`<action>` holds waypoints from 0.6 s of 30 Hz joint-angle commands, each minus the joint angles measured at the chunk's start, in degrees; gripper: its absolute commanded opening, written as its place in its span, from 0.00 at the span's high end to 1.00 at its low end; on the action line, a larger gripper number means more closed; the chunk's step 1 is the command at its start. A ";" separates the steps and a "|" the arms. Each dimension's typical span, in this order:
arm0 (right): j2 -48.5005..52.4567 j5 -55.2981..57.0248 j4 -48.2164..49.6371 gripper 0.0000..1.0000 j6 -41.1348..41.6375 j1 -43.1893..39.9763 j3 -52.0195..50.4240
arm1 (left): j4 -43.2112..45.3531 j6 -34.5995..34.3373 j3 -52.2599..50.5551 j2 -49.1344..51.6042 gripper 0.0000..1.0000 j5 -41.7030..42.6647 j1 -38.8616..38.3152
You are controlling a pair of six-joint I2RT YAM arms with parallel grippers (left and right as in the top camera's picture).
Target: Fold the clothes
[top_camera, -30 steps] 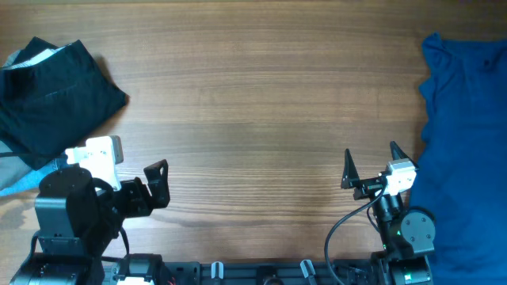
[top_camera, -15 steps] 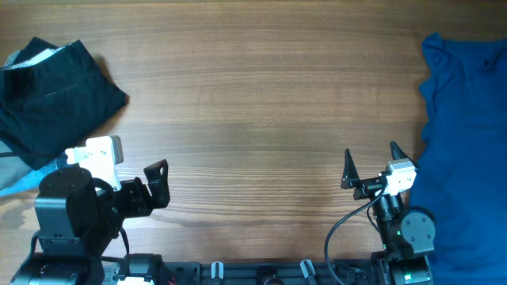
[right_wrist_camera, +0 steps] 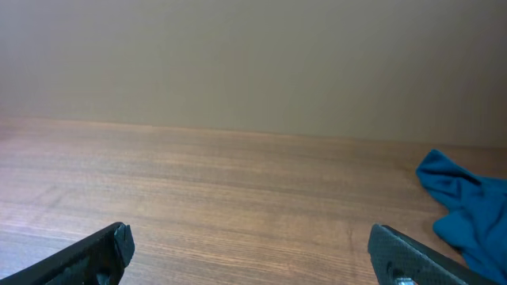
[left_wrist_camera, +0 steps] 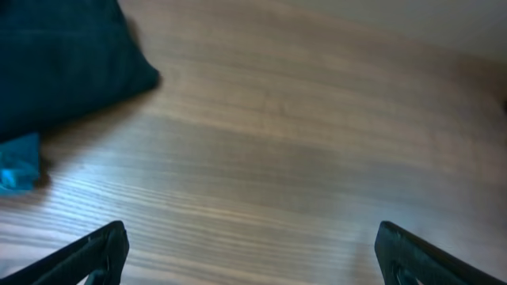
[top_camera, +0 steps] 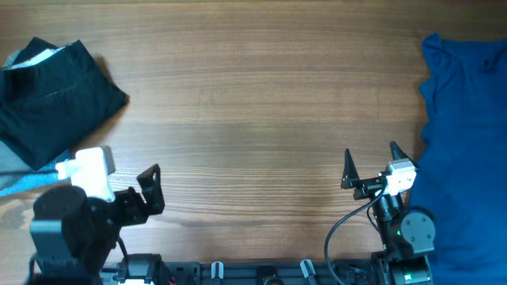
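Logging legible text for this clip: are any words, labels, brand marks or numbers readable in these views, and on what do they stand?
No text can be read in any view.
black garment: plain, no label or print showing.
blue garment: plain, no print showing.
white housing on the left arm: no marking legible.
white housing on the right arm: no marking legible.
table: wood grain only, no sign.

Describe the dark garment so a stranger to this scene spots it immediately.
Start with the wooden table seen from overhead and go to its far left corner. The dark garment lies there as a compact bundle. It is nearly black, unlike the bright blue cloth spread loosely along the right edge.
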 commanded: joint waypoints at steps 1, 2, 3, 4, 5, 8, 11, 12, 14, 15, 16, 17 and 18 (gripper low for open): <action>-0.76 -1.33 0.22 0.00 -1.01 -0.48 -0.04 | 4.76 -0.52 -8.92 -6.29 0.00 -1.57 2.01; -0.76 -1.33 0.22 0.00 -1.01 -0.48 -0.04 | 8.63 -0.55 -13.77 -9.33 0.00 -1.55 2.32; -0.76 -1.33 0.22 0.00 -0.98 -0.48 -0.04 | 11.08 -0.57 -16.65 -11.10 0.00 -1.42 2.47; -0.76 -1.33 0.22 0.00 -0.96 -0.48 -0.04 | 13.66 -0.57 -19.47 -12.79 0.00 -1.31 2.56; -0.76 -1.33 0.22 0.00 -0.98 -0.48 -0.04 | 16.39 -0.59 -22.32 -14.45 0.00 -1.29 2.60; -0.76 -1.33 0.24 0.00 -0.98 -0.48 -0.04 | 24.39 -0.59 -29.94 -18.56 0.00 -1.31 2.60; -0.76 -1.33 0.24 0.00 -0.98 -0.48 -0.04 | 34.99 -0.76 -38.86 -22.91 0.00 -1.33 2.60; -0.76 -1.33 0.22 0.00 -0.98 -0.48 -0.04 | 38.23 -0.76 -41.27 -23.98 0.00 -1.33 2.60; -0.76 -1.33 0.22 0.00 -0.98 -0.48 -0.04 | 45.20 -0.76 -45.94 -26.16 0.00 -1.33 2.60; -0.76 -1.31 0.22 0.00 -0.98 -0.48 -0.04 | 47.76 -0.76 -47.58 -27.06 0.00 -1.38 2.60; -0.76 -1.33 0.22 0.00 -0.98 -0.48 -0.04 | 50.60 -0.74 -49.40 -28.15 0.00 -1.38 2.60; -0.76 -1.33 0.22 0.00 -0.98 -0.48 -0.04 | 53.81 -0.74 -51.41 -29.42 0.00 -1.44 2.60; -0.76 -1.33 0.22 0.00 -0.98 -0.48 -0.04 | 55.58 -0.72 -52.48 -30.14 0.00 -1.66 2.62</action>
